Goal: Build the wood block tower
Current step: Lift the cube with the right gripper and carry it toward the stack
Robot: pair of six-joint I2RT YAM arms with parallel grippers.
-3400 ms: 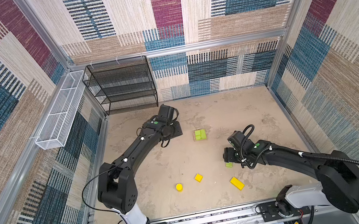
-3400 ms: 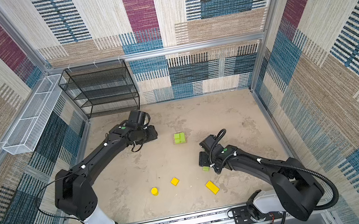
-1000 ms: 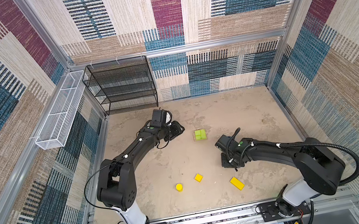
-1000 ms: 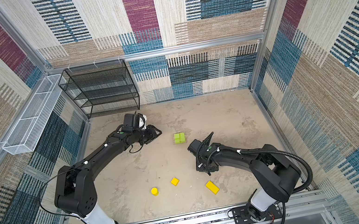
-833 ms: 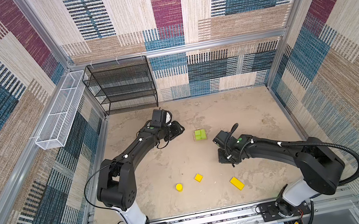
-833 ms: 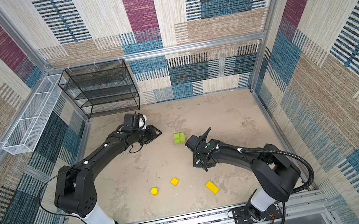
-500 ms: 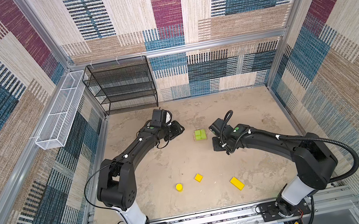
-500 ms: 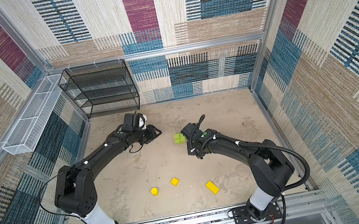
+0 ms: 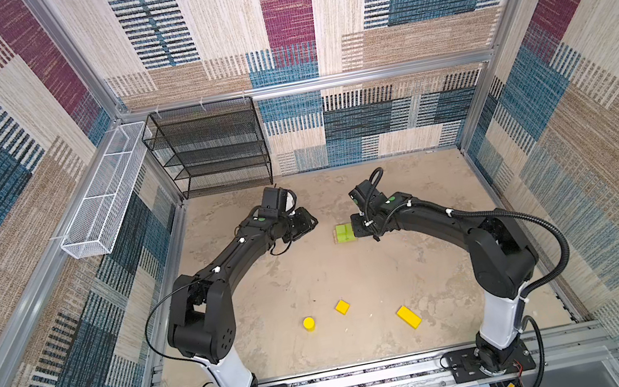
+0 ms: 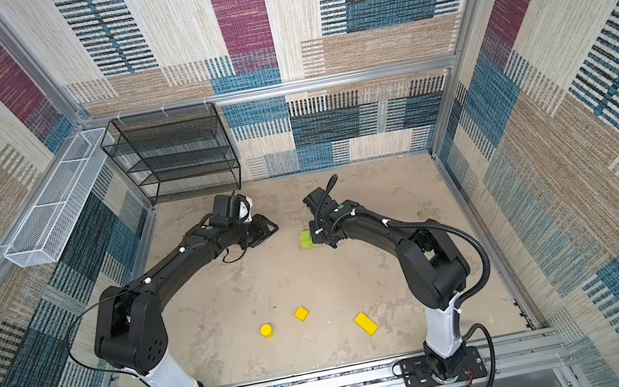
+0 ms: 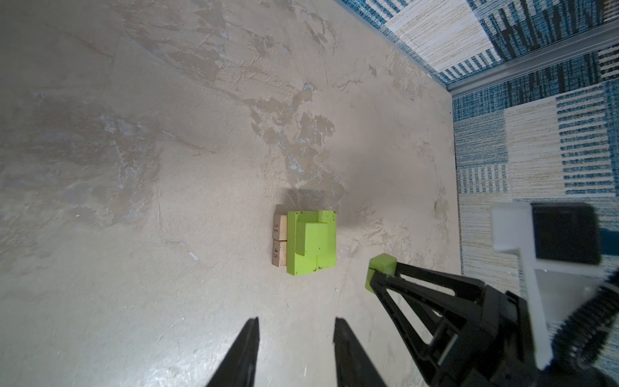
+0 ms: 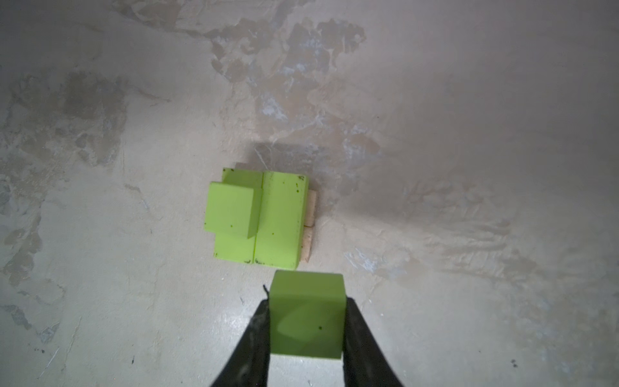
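The right gripper clamps a green cube, and the tower sits just ahead of its fingertips. The left gripper, also facing the tower, stands partly open and empty. If it comes in too low, the held cube could shove the top block off.

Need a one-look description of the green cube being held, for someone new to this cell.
Find the black mesh shelf at the back wall; on the floor ahead and right of it sits a tan-and-green stack. The lime-green cube is close beside that stack and, unlike the cube on top, is pinched in the right end effector.
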